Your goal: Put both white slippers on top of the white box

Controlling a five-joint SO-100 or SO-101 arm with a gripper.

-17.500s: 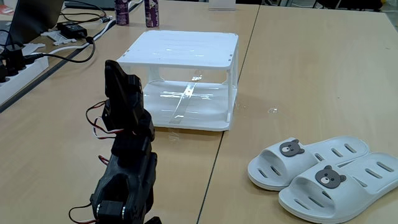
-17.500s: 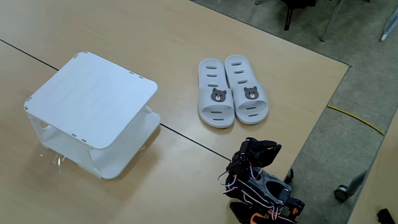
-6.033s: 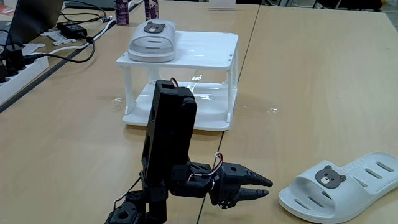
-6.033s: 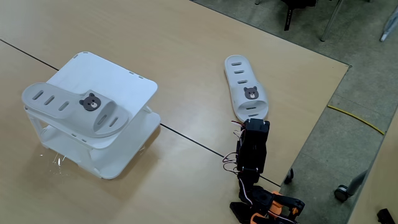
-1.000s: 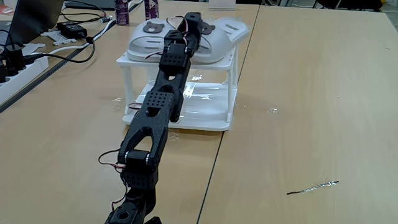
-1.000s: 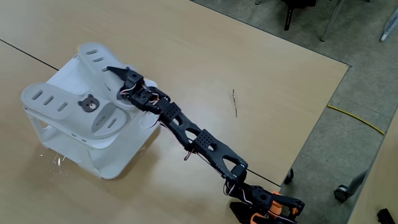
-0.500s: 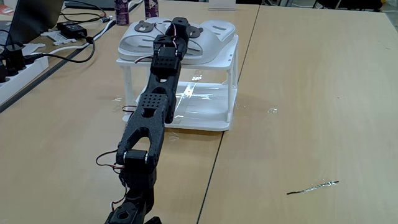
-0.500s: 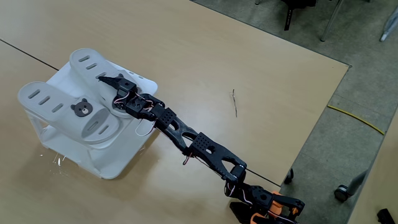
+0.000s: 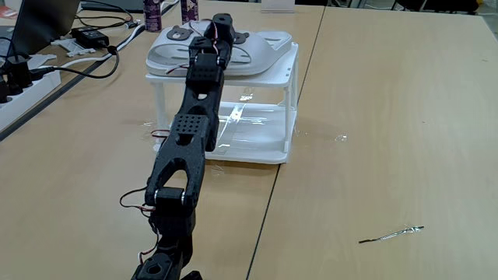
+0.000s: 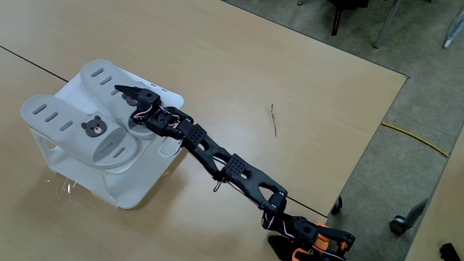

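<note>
Both white slippers lie flat, side by side, on top of the white box [image 9: 284, 71] [image 10: 148, 174]. In a fixed view the nearer slipper [image 10: 61, 125] shows its brown bear badge, and the farther slipper [image 10: 105, 78] lies beside it. In the other fixed view they are the left slipper [image 9: 167, 47] and the right slipper [image 9: 264, 45]. My arm [image 9: 194, 117] stretches fully out to the box. My gripper [image 10: 125, 101] hovers open over the farther slipper's strap, with one finger [image 10: 122, 90] pointing along the slipper.
A thin stick [image 9: 391, 232] [image 10: 273, 119] lies on the wooden table. Cables and a power strip [image 9: 23, 82] run along the left edge, with bottles [image 9: 152, 14] behind the box. The table edge [image 10: 377, 130] drops to the floor at the right.
The second slipper, tilted at the box's edge a second ago, now lies flat beside the first. Both slid slightly across the top. The gripper has let go and risen slightly.
</note>
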